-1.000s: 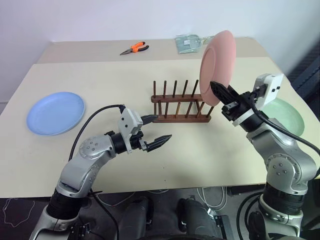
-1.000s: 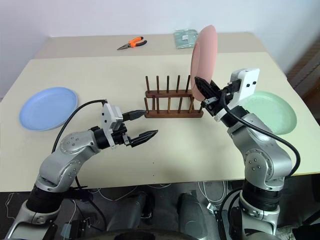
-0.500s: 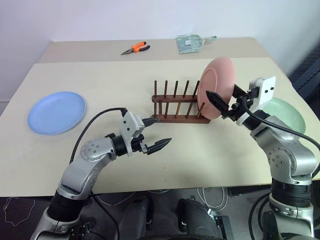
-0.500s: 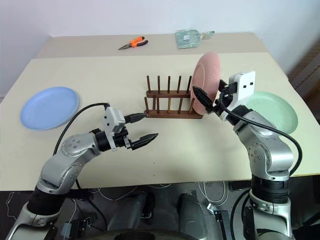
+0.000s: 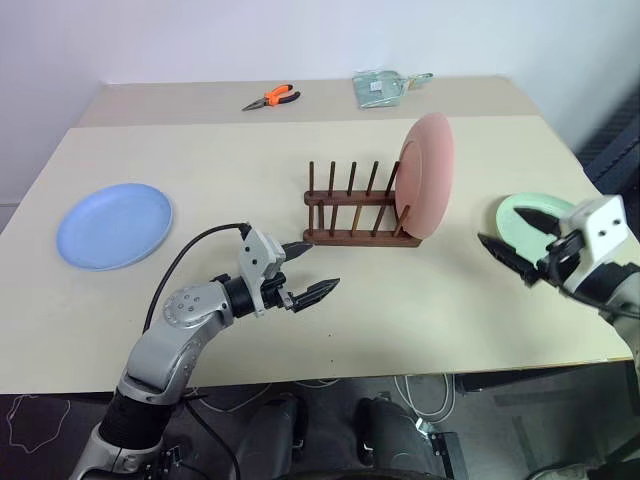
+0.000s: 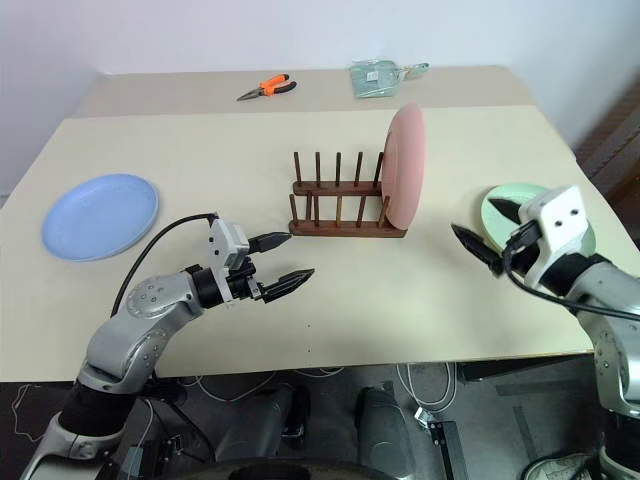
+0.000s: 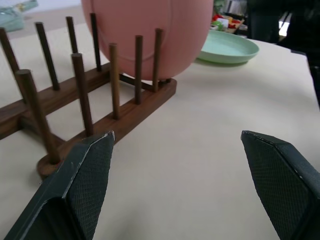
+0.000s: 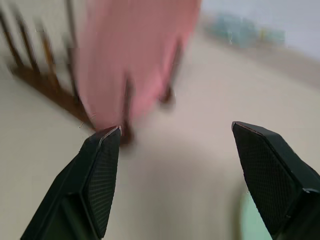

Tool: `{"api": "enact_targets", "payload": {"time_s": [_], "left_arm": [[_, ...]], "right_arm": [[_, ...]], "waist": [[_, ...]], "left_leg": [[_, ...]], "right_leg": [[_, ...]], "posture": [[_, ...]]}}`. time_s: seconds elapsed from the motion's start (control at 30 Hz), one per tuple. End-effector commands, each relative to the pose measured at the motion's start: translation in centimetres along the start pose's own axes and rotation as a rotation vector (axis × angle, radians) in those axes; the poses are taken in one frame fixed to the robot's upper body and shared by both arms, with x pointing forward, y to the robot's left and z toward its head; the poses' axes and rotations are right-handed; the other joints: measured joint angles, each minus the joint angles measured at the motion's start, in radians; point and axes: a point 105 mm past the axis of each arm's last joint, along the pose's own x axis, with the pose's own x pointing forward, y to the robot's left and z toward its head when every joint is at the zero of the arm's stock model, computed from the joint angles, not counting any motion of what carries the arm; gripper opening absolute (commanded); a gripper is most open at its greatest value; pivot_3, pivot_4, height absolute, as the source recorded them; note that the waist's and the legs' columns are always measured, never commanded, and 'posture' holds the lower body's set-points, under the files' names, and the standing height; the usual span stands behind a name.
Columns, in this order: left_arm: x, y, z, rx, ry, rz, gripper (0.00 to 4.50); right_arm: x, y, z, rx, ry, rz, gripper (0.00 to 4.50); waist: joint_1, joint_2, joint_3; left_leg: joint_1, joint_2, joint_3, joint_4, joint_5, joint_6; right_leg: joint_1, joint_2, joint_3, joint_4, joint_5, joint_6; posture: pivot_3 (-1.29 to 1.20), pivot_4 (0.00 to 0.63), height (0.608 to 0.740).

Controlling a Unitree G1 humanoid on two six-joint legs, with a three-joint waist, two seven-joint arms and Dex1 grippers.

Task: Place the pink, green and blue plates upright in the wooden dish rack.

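Observation:
The pink plate (image 5: 428,175) stands upright at the right end of the wooden dish rack (image 5: 345,237), free of both grippers. At the table's left side the blue plate (image 5: 113,225) lies flat. The green plate (image 5: 508,218) lies flat on the right, partly behind my right gripper (image 5: 500,224), which hovers open and empty at its near-left edge. My left gripper (image 5: 325,263) is open and empty, level, just in front of the rack's left end. The left wrist view shows the rack (image 7: 100,115), pink plate (image 7: 150,30) and green plate (image 7: 227,47) ahead of its fingers.
Orange-handled pliers (image 5: 268,97) and a clear plastic packet (image 5: 380,85) lie at the back of the table. Bare tabletop lies between the rack and the front edge.
My right gripper opened and let go of the pink plate, which now stands in the rack. The right arm swung right and down to the green plate. The left arm stayed put.

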Motion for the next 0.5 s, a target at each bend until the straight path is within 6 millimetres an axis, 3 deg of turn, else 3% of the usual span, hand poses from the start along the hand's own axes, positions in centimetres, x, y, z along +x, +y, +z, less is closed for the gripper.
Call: {"api": "enact_targets", "payload": {"time_s": [0.03,0.1,0.17,0.37,0.4,0.47,0.5], "left_arm": [[0.5,0.0,1.0,0.04,-0.032,-0.019,4.19],[0.6,0.0,1.1,0.04,-0.034,-0.022,4.19],[0.6,-0.1,1.1,0.042,-0.034,-0.022,4.19],[0.1,0.0,0.9,0.042,-0.029,0.004,4.19],[0.1,0.0,0.9,0.042,-0.029,0.006,4.19],[0.0,-0.1,0.8,0.042,-0.029,0.007,4.19],[0.0,-0.1,0.8,0.042,-0.028,0.013,4.19]], "right_arm": [[1.2,-1.9,-3.9,-0.186,0.179,-0.13,3.59],[1.7,-2.4,-5.0,-0.217,0.216,-0.159,3.59],[2.2,-3.4,-6.0,-0.267,0.255,-0.221,3.09],[3.1,-4.2,-6.9,-0.318,0.274,-0.277,0.3],[3.2,-4.3,-6.8,-0.32,0.271,-0.283,0.04],[3.3,-4.4,-6.4,-0.319,0.253,-0.298,0.04],[3.4,-4.6,-4.8,-0.341,0.198,-0.31,0.04]], "waist": [[0.001,0.0,0.0],[0.0,0.001,0.0],[-0.001,0.0,0.0],[0.004,0.001,0.0],[0.003,0.001,0.0],[0.002,0.001,0.0],[0.002,0.001,0.0]], "left_leg": [[0.0,0.0,0.0,0.0,0.0,0.0],[-0.001,0.0,0.0,0.0,0.0,0.0],[0.0,0.0,0.001,0.0,0.0,0.0],[-0.001,0.0,0.001,0.001,0.0,0.0],[-0.001,0.0,0.001,0.001,0.0,0.0],[-0.001,0.0,0.001,0.001,0.0,0.0],[0.0,0.0,0.001,0.001,0.0,0.0]], "right_leg": [[0.0,0.0,0.0,0.0,0.0,0.0],[-0.001,0.0,0.0,0.0,0.0,0.0],[0.0,0.0,0.0,0.0,0.0,0.0],[0.0,0.0,0.0,0.0,0.0,0.0],[0.0,0.0,0.0,0.0,0.0,0.0],[0.0,0.0,0.0,0.0,0.0,0.0],[0.0,0.001,0.0,0.0,0.0,0.0]], "posture": [[0.0,0.15,0.74],[0.0,0.15,0.74],[0.0,0.15,0.74],[0.0,0.15,0.74],[0.0,0.15,0.74],[0.0,0.15,0.74],[0.0,0.15,0.74]]}}
